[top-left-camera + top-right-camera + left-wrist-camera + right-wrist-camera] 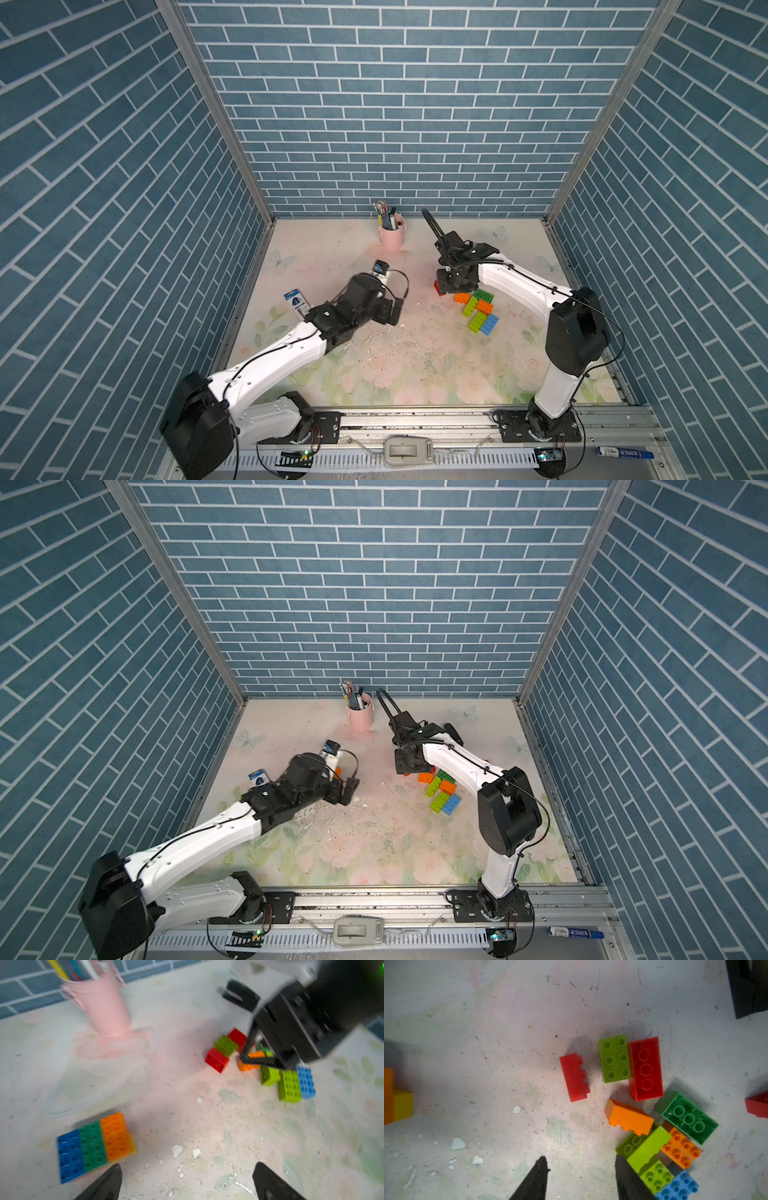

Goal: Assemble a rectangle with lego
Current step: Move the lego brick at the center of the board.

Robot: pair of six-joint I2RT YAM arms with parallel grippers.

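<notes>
Now, fetching step: right gripper (580, 1159), parted and empty, likely needs the red brick (574, 1077) mid-frame; left gripper (187, 1167) gapes wide.

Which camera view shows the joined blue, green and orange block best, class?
The left wrist view: the block lies whole there, three bricks side by side, studs up, though blurred. The right wrist view catches only its orange and yellow end. In a top view, just an orange sliver shows past the left arm.
</notes>
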